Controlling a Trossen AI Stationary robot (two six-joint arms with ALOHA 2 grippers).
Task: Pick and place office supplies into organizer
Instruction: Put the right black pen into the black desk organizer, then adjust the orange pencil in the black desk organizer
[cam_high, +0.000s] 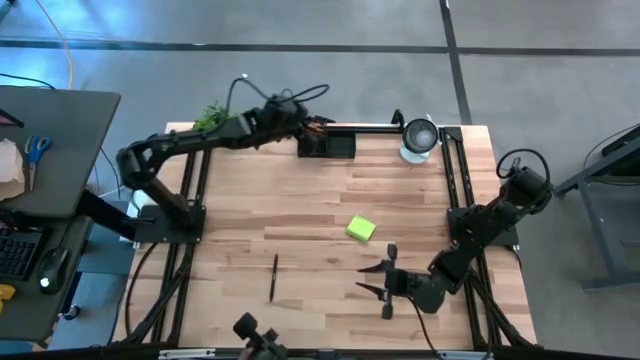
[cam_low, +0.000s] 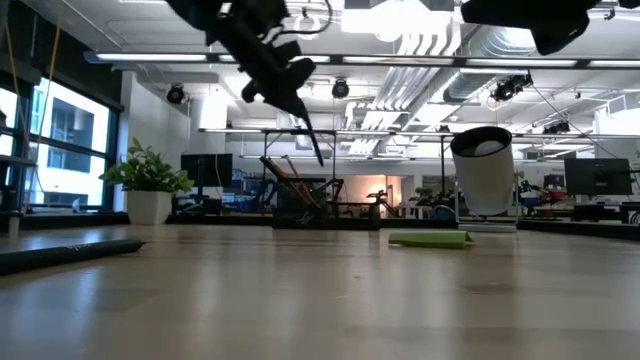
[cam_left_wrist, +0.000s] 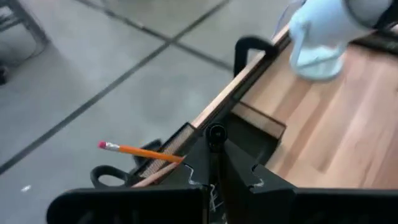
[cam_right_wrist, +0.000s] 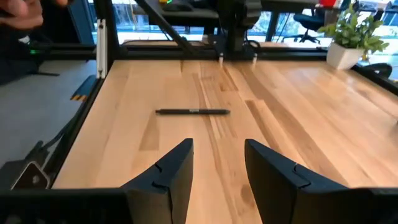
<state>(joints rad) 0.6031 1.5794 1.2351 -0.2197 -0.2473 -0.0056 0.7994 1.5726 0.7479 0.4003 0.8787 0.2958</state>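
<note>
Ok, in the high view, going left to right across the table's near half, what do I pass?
Black pen → lime-green sticky-note pad → right pincer, open above the bare wood.

**Even overhead light, soft focus up close**

Ceiling strip lights (cam_low: 300, 57) brighten the room evenly; windows (cam_low: 60, 140) add daylight. The table (cam_high: 300, 200) shows faint shadows and mild sheen. The left wrist view is blurred, perhaps from motion. In the low view, the near tabletop looks out of focus.
</note>
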